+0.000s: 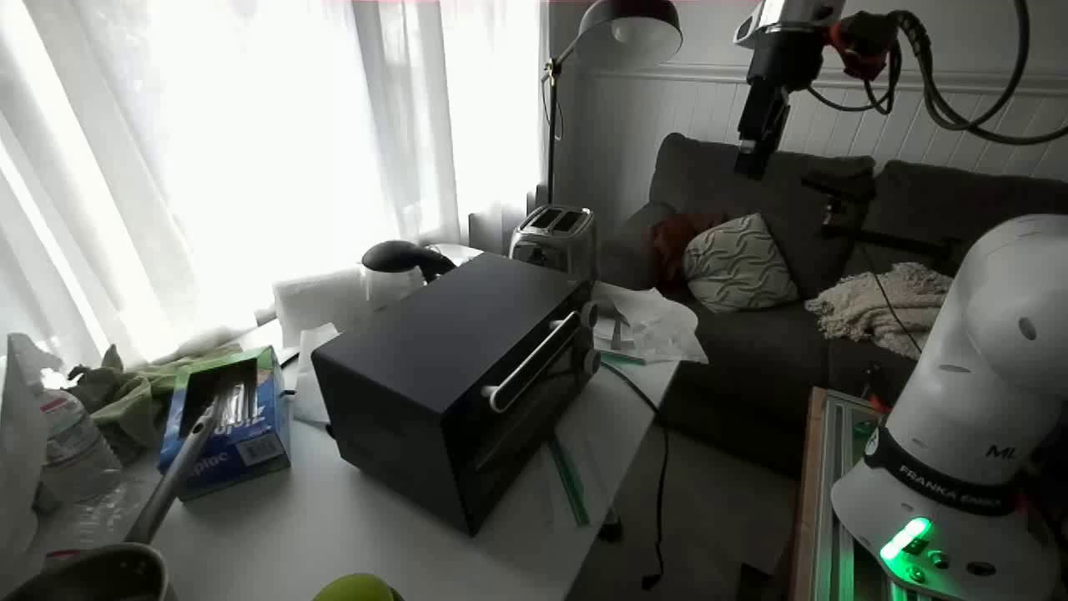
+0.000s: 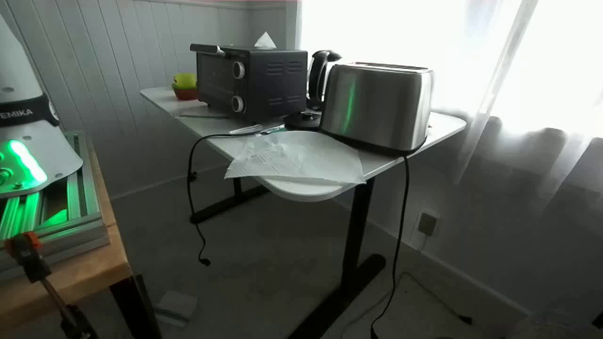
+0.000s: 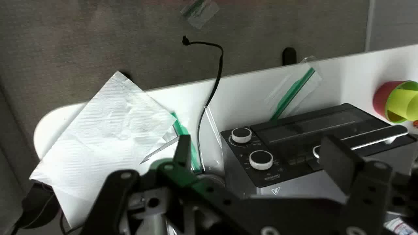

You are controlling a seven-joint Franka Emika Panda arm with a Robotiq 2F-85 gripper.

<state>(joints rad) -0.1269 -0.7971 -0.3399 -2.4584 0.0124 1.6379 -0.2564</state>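
Fingers (image 3: 339,164) spread wide, nothing held between them. In an exterior view they hang high, well above the level of the table (image 1: 275,530).

Nearest below: toaster oven (image 3: 303,140) on the table, apart from the fingers, its dark front showing largely through their gap in the wrist view. Script on the panel reads "Sunbeam"; white warning triangle just past the panel's edge. Two white-rimmed knobs (image 3: 261,160), print around them too small to read.

Left of the fingers, wrist view: paper towel (image 3: 98,147), overhanging the table. Ahead of the gap: black cord (image 3: 217,85) over the edge, and a green-zip bag (image 3: 292,94) lying by the oven's front.

Out past the fingers on the right, same view: red bowl (image 3: 381,99), green bowl (image 3: 409,85) nested inside, yellow cup (image 3: 400,99) in that.

Farther from the fingers, an exterior view: two-slot steel toaster (image 1: 555,250); kettle (image 1: 392,256), black-lidded, contents unclear. Blue-green box (image 1: 242,455) lettered "Ziploc", open, shiny contents too blurred to name. Across it, the handle of a pan (image 1: 138,558), interior dark. Clear bottle (image 1: 79,442), red-and-white label unreadable.

Arm base (image 1: 984,534) well below the fingers, band marked "FRANKA EMIKA".
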